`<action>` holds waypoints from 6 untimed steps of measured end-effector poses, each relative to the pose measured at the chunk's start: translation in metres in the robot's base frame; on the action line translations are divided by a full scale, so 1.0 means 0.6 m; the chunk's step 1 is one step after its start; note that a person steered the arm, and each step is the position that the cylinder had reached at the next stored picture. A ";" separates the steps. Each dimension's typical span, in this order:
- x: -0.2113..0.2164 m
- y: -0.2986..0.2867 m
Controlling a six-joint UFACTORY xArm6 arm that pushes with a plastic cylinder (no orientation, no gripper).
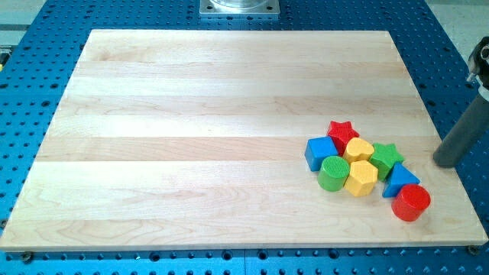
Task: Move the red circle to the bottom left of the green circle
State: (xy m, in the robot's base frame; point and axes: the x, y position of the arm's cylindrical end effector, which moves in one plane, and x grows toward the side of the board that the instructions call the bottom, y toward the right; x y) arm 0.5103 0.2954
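The red circle stands on the wooden board at the lower right, just below and right of a blue triangle. The green circle stands at the left of the cluster, below a blue cube. My tip is at the board's right edge, above and to the right of the red circle, apart from all blocks.
The cluster also holds a red star, a yellow rounded block, a yellow hexagon and a green star. Blue perforated table surrounds the board. A metal mount sits at the view's top.
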 end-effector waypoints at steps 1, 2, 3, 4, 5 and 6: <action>0.071 0.008; 0.118 -0.029; 0.131 -0.115; 0.131 -0.179; 0.140 -0.247; 0.139 -0.317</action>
